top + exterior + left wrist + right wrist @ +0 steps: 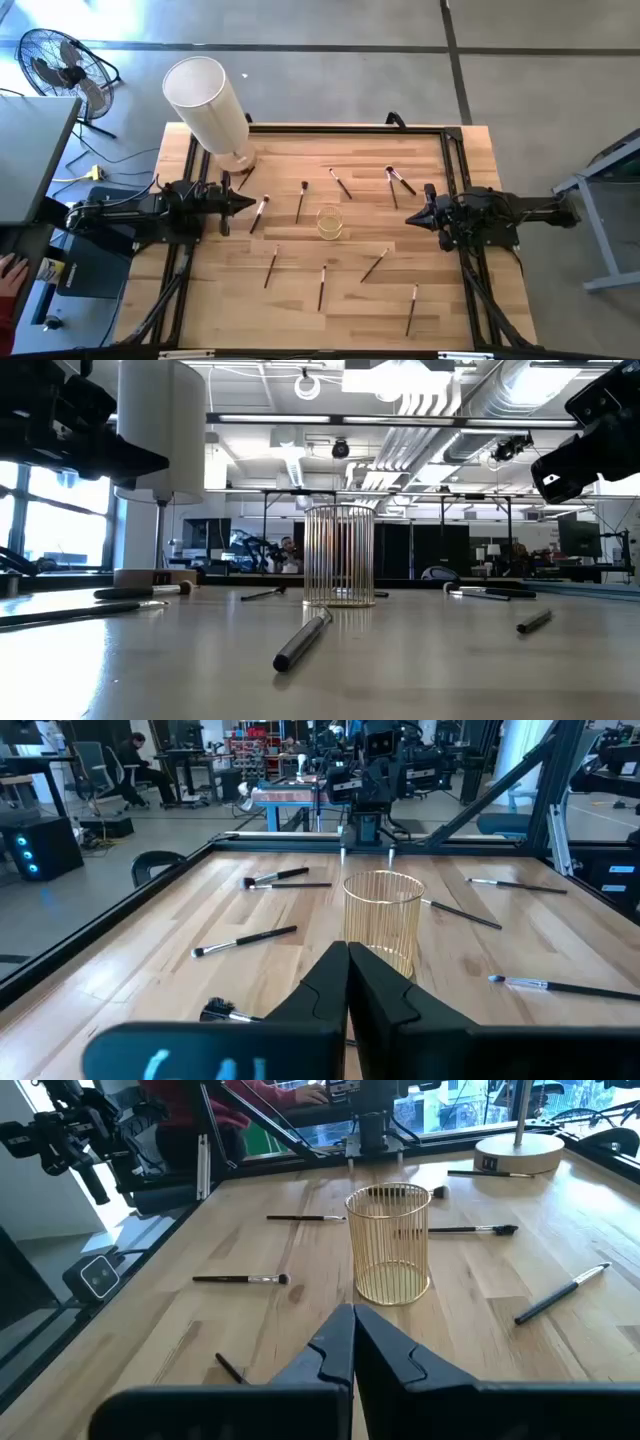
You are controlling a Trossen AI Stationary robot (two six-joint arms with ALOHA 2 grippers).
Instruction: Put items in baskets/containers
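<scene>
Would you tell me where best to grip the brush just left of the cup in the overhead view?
Take the brush at mid-handle, away from the bristles, coming down from above with the left gripper. It lies flat on the table, crosswise to that arm's reach, so the shut jaws should open and straddle the handle.

The high view looked straight down on the whole table (420,300), with the gold wire cup (330,222) near its centre. The low view faced that cup (339,556) level from the tabletop, fairly close. Both wrist views looked toward it from opposite ends.
</scene>
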